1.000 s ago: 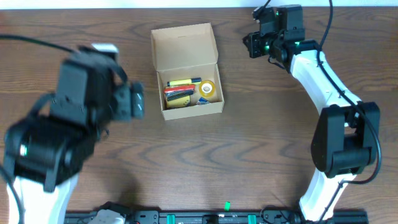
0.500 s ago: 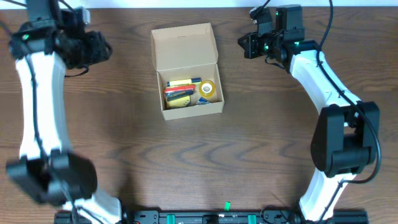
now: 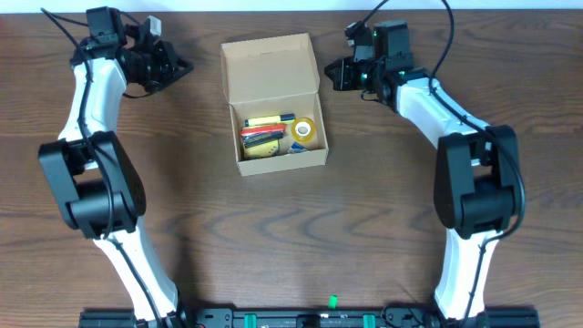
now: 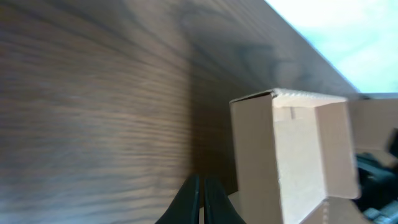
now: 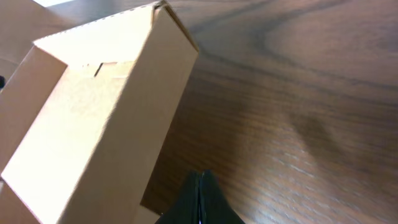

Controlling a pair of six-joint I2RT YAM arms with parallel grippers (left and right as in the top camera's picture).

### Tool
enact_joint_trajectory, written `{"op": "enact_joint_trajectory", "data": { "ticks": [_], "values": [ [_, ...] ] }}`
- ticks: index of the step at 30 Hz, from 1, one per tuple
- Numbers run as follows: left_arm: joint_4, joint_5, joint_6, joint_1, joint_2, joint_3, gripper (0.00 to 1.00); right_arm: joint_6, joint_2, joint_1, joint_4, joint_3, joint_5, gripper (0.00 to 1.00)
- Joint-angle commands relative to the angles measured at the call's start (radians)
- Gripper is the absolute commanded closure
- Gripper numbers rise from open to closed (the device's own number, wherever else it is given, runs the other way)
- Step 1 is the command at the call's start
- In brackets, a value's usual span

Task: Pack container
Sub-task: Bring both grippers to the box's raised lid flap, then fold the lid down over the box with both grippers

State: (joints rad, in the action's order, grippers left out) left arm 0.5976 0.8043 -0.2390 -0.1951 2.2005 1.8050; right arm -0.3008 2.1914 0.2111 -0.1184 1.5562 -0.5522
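Observation:
The container (image 3: pixel 282 160) is a tan cardboard box at the back centre, and its flap lid (image 3: pixel 270 68) stands open toward the far edge. Inside lie markers (image 3: pixel 264 121), a yellow tape roll (image 3: pixel 304 130) and a yellow item. My left gripper (image 3: pixel 182 66) is shut and empty, left of the lid and apart from it. My right gripper (image 3: pixel 332 75) is shut and empty, just right of the lid. The left wrist view has the shut gripper (image 4: pixel 202 186) beside the lid (image 4: pixel 292 155). In the right wrist view the shut gripper (image 5: pixel 200 186) is near the lid (image 5: pixel 93 124).
The brown wooden table (image 3: pixel 291 237) runs forward from the box. Its far edge (image 3: pixel 200 7) lies close behind both grippers. A black rail (image 3: pixel 301 319) lines the front edge.
My left arm swung from the front left up to the back left and its gripper shut. The right gripper slid left toward the lid and shut.

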Motion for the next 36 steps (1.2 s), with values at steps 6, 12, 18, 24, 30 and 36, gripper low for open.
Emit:
{"op": "enact_joint_trajectory", "data": {
  "ticks": [6, 12, 18, 24, 30, 36],
  "values": [
    [-0.023, 0.134, -0.136, 0.037, 0.088, 0.002, 0.94, -0.174, 0.133, 0.006, 0.116, -0.001, -0.159, 0.99],
    [0.032, 0.156, -0.174, 0.075, 0.122, 0.002, 0.94, -0.174, 0.139, 0.006, 0.139, -0.001, -0.167, 0.99],
    [0.015, 0.202, -0.163, 0.113, 0.122, 0.027, 0.94, -0.174, 0.139, 0.005, 0.272, 0.000, -0.269, 0.99],
    [0.020, 0.299, -0.115, 0.116, 0.120, 0.078, 0.94, -0.174, 0.138, -0.006, 0.336, 0.014, -0.395, 0.99],
    [0.035, 0.322, -0.060, 0.118, 0.079, 0.124, 0.94, -0.174, 0.119, -0.040, 0.336, 0.087, -0.473, 0.99],
    [0.042, 0.314, -0.006, 0.119, -0.007, 0.124, 0.94, -0.132, 0.034, -0.047, 0.322, 0.125, -0.488, 0.99]
  ]
}}
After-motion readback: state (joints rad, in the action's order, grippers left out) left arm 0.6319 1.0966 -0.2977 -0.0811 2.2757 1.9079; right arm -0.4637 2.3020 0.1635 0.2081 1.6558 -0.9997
